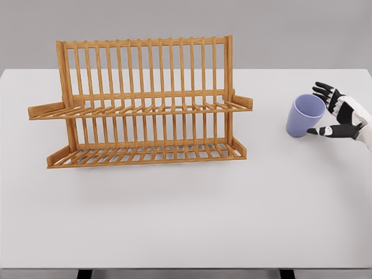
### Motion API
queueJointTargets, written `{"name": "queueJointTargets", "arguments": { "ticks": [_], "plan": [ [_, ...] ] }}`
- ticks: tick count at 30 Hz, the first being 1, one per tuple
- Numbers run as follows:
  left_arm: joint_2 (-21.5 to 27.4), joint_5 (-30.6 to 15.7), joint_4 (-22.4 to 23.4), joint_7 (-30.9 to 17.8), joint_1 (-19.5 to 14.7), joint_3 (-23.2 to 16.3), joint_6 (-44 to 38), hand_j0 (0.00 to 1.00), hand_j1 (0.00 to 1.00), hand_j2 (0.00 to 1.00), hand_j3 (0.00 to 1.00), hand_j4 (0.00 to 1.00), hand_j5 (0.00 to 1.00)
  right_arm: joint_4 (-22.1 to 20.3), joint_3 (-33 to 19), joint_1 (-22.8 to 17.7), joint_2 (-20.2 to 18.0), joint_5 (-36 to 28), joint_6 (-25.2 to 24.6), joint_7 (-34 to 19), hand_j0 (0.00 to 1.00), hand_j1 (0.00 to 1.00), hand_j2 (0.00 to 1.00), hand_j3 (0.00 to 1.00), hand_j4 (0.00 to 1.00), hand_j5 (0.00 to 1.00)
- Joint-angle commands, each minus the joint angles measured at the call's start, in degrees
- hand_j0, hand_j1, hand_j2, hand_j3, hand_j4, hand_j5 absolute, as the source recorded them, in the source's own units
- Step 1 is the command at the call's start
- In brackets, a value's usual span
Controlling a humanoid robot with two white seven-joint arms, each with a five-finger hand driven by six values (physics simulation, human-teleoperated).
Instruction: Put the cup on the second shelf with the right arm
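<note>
Reaching in from the right edge of the frame, the right hand [337, 113] has its fingers spread wide around the lavender cup [304, 115], thumb low and fingertips at the rim; whether they already touch it cannot be told. The cup sits upright on the white desk [186, 221] at mid-right, well apart from the wooden dish rack [142, 102] in the upper left and centre. Both rack shelves, the upper shelf [139, 109] and lower shelf [145, 154], are bare. By this view the task is at its start: grasp, lift, carry and placement all remain. The right forearm is cut off by the frame; no left arm shows.
</note>
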State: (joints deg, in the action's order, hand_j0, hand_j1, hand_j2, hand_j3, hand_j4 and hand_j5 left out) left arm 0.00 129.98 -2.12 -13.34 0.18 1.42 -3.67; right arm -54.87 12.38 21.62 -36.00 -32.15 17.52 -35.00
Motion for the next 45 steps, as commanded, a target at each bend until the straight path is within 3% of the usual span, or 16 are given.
{"name": "queueJointTargets", "arguments": {
  "ticks": [1, 45],
  "plan": [
    [0.00, 0.02, 0.01, -0.02, 0.00, -0.01, -0.02, 1.00, 1.00, 1.00, 1.00, 1.00, 1.00, -0.06, -0.08, 0.00, 0.32, 0.25, -0.03, 0.00, 1.00, 1.00, 1.00, 1.00, 1.00, 1.00],
    [0.00, 0.02, 0.01, -0.02, 0.00, -0.01, -0.02, 1.00, 1.00, 1.00, 1.00, 1.00, 1.00, 0.82, 0.01, 1.32, 1.90, 0.69, -0.38, 0.00, 1.00, 1.00, 1.00, 1.00, 1.00, 1.00]
  ]
}}
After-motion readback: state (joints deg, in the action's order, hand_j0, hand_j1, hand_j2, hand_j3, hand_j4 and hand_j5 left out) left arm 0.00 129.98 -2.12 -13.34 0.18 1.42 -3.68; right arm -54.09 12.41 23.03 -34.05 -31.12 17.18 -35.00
